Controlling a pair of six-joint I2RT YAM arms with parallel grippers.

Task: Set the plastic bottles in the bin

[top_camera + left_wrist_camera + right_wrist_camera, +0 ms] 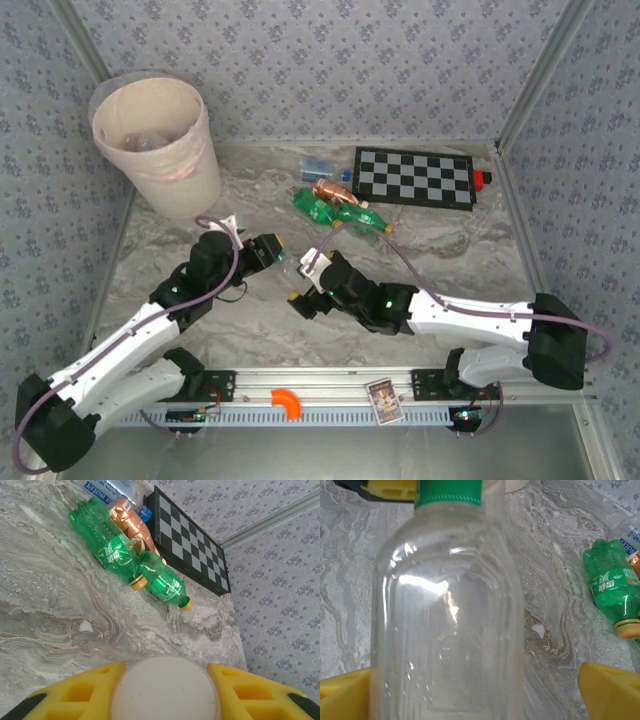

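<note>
A clear bottle [447, 620] with a green label band and a white cap [165, 692] is held over the worktop [45, 595]. The left gripper [165, 672] pinches the cap, and the right gripper [477, 695] stands wide around its body. Two green bottles [112, 547] with yellow caps lie by the checkerboard [190, 545], an orange one [131, 525] alongside. The bin [195, 175] stands far left.
</note>
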